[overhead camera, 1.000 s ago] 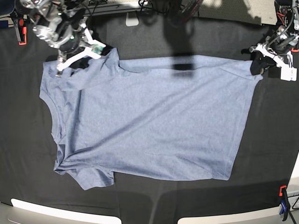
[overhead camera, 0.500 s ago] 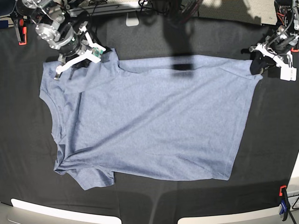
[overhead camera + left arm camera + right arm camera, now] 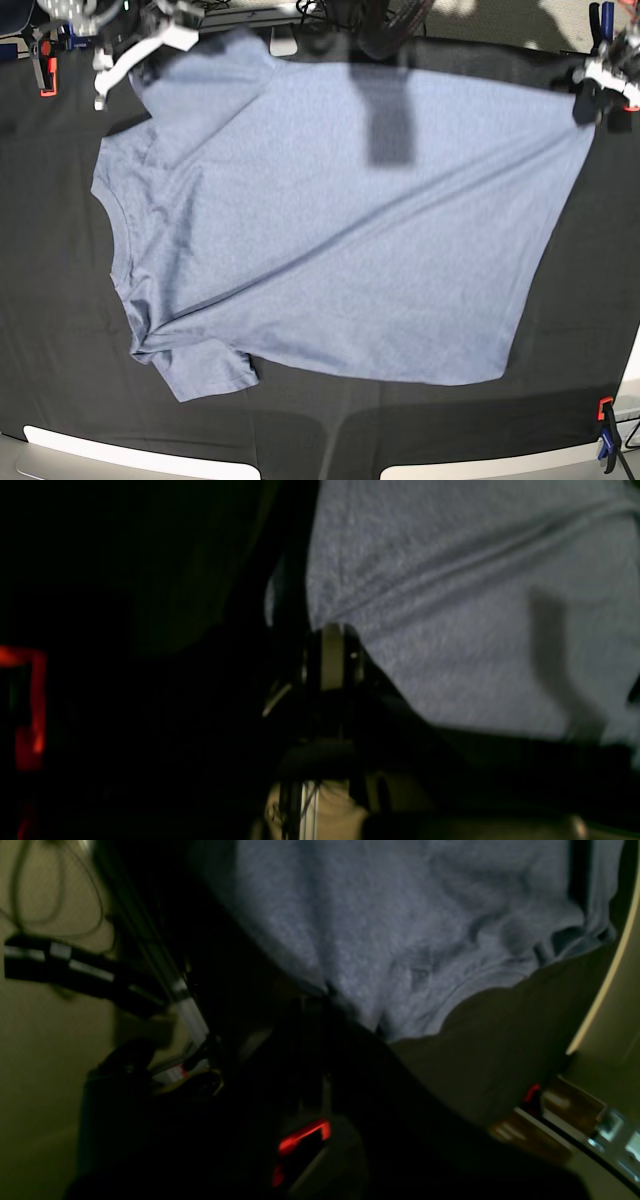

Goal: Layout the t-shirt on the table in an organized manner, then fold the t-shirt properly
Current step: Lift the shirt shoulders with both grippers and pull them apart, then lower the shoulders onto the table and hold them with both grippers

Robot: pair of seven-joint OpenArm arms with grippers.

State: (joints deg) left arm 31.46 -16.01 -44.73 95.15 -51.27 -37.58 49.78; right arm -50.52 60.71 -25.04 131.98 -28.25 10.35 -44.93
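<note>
1. Across the middle of the wide black cloth table (image 3: 40, 330), a light blue-grey short-sleeved cotton t-shirt (image 3: 330, 240) is spread plain side up, with no lettering showing.
2. Its neck opening faces the table's left edge, and one sleeve lies flat near the front-left corner.
3. At the back-left corner, the right gripper (image 3: 160, 40) is clamped on the shirt's other sleeve, which is lifted off the cloth and blurred.
4. Only the white fingers (image 3: 125, 58) of that gripper are easy to see; the arm behind them is cut off by the top of the base view.
5. At the back-right corner, the left gripper (image 3: 590, 95) is clamped on the shirt's hem corner, pulling that edge taut.
6. Much of this gripper is dark and cropped by the frame edge.
7. Both wrist views are dim and out of focus; each shows shirt fabric meeting closed jaws, with the surroundings mostly nearly black in the left one.
8. A dark rectangular shadow (image 3: 388, 120) falls on the shirt near the back edge.
9. An orange and blue clip (image 3: 606, 435) grips the table at the front-right corner.
</note>
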